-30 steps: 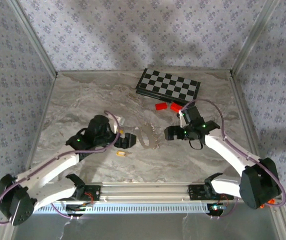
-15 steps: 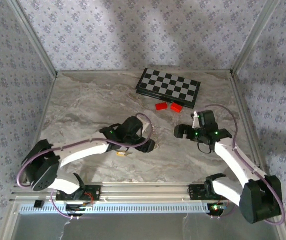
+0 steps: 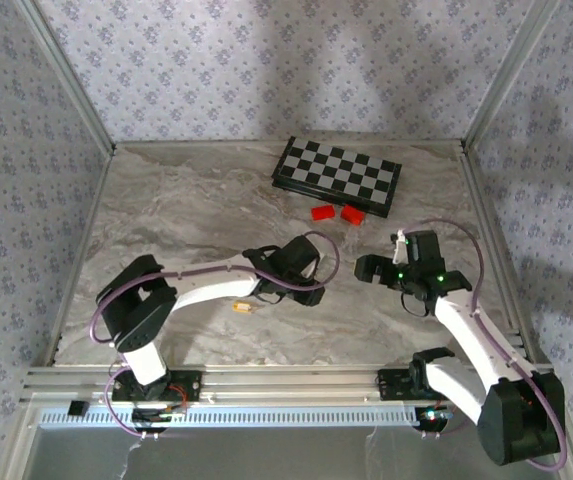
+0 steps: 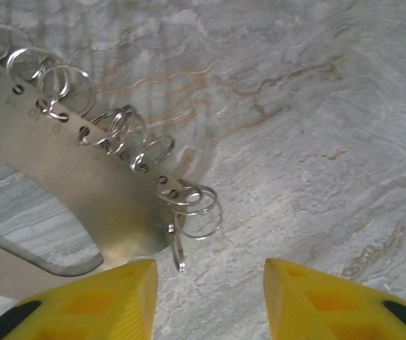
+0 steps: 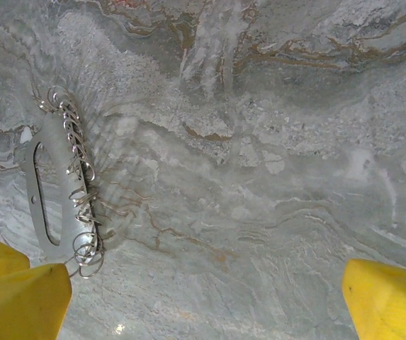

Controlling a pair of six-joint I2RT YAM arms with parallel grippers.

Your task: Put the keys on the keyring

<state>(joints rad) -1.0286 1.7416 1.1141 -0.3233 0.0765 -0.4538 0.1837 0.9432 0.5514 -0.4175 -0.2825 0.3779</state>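
- Brass-coloured and small, one key (image 3: 244,308) lies flat on the marble tabletop (image 3: 166,200), just to the near-left of the left arm's wrist. It is free on the table and nothing touches it.
- The left gripper (image 4: 210,283) hangs low over the end of the ring holder. Its yellow fingers (image 4: 103,301) are apart, with bare marble between them and nothing clamped. Judging by that aim, it is lined up on the last ring and not on the key.
- One steel plate (image 4: 61,184) with a long slot lies flat, and a row of split rings is threaded through the holes along its edge. I count at least six, but they overlap too much for an exact number.
- The end ring (image 4: 197,211) sits nearest the fingers. A short steel piece (image 4: 178,249) hangs off it, and I cannot tell whether it is a key.
- One folded chessboard (image 3: 336,175) lies at the back. Two red blocks (image 3: 323,212) (image 3: 352,214) sit just in front of it, well apart from the work.
- The right gripper (image 5: 206,283) hovers to the right of the plate with its jaws spread wide and empty. It probably waits there to steady the plate.
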